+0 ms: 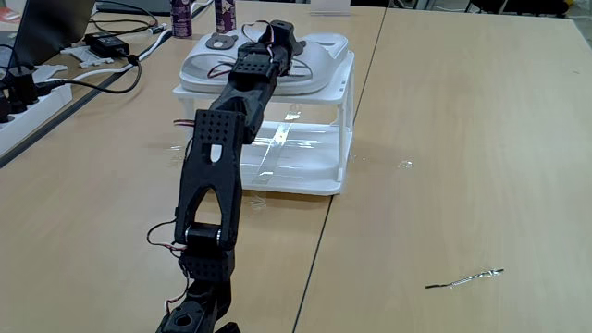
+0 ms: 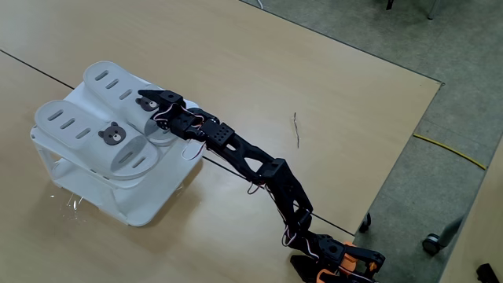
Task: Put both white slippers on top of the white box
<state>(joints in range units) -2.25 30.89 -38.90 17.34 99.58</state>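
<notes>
Both white slippers lie side by side on the slatted top of the white box [image 2: 149, 206] [image 1: 305, 178]. The nearer slipper [image 2: 78, 126] [image 1: 205, 65] shows its brown bear badge [image 2: 112, 135]. Over the strap end of the other slipper [image 2: 110, 79] [image 1: 321, 57], the black gripper [image 2: 153, 101] [image 1: 274, 42] hangs low. Its fingertips are at or against the strap. The arm hides part of that slipper's badge and the gap between the jaws, so I cannot tell whether they hold the strap.
In a fixed view, cables, a black adapter [image 1: 109, 43] and a power strip [image 1: 23, 97] lie at the left. Two purple bottles [image 1: 181, 15] stand behind the box. A thin bent wire [image 1: 467, 277] [image 2: 296, 130] lies on the table to the right.
</notes>
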